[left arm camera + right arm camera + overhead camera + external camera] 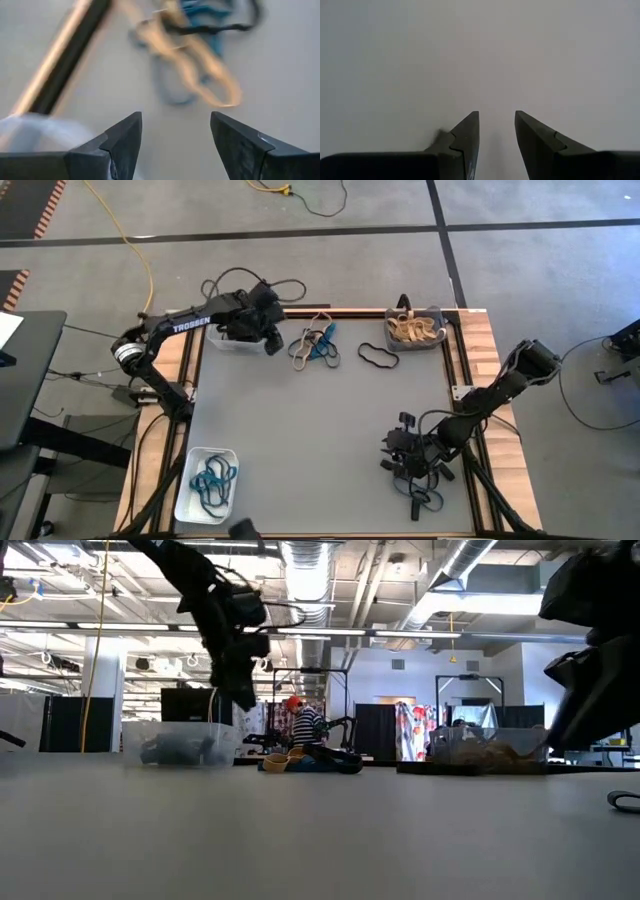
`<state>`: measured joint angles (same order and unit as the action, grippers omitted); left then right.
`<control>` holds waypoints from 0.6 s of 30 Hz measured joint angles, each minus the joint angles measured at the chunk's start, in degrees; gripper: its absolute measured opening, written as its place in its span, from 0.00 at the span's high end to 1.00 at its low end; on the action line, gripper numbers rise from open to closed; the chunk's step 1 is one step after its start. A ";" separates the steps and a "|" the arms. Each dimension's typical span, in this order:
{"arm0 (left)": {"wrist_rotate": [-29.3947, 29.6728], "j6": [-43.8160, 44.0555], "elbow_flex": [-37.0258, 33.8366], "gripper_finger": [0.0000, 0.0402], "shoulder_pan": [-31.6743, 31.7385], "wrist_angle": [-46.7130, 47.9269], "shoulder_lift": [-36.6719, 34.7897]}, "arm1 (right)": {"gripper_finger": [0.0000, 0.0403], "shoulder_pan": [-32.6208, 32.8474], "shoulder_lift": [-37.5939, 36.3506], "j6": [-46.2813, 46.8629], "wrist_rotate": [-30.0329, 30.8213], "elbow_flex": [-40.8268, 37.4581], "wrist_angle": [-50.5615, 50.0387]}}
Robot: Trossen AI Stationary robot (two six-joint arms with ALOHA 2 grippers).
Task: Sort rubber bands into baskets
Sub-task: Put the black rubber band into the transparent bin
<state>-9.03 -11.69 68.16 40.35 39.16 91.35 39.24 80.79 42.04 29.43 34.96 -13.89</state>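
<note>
My left gripper (272, 338) (175, 135) hangs open above the right end of the clear basket (236, 341) (180, 743) at the table's far left, with nothing between its fingers. The basket holds dark rubber bands. Just right of it, a tangle of tan, teal and black rubber bands (314, 345) (192, 55) lies on the table. One black band (378, 357) lies alone farther right. The dark grey basket (441, 328) holds tan bands, and the white basket (190, 480) holds teal ones. My right gripper (396, 460) (496, 130) is open above bare table at the near right.
A few teal and black bands (424, 501) lie by the near right edge, under my right arm's cables. A wooden rim (480, 355) frames the grey table. The middle of the table is bare. A yellow cable (140, 250) runs over the floor beyond.
</note>
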 joint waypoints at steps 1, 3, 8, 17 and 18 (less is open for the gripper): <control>-0.67 -0.01 0.00 0.44 -1.41 -0.14 0.00 | 0.62 0.32 0.00 -0.40 -1.27 0.00 0.63; -0.89 -0.14 0.00 0.44 -4.58 -0.43 0.00 | 0.62 1.10 0.00 -0.86 -3.50 0.00 1.37; -0.86 -0.67 0.00 0.44 -12.90 -3.65 0.00 | 0.62 3.39 -0.01 -0.04 -4.87 0.00 1.78; -0.66 0.46 0.02 0.44 -26.84 -12.25 0.59 | 0.62 6.26 0.00 1.24 -8.63 0.00 3.19; -0.13 0.46 -0.02 0.44 -28.26 -13.75 0.86 | 0.62 6.26 0.00 1.46 -9.23 0.00 2.97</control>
<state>-9.16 -11.22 68.14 12.09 25.41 92.21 45.50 80.79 43.49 20.21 34.96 -10.92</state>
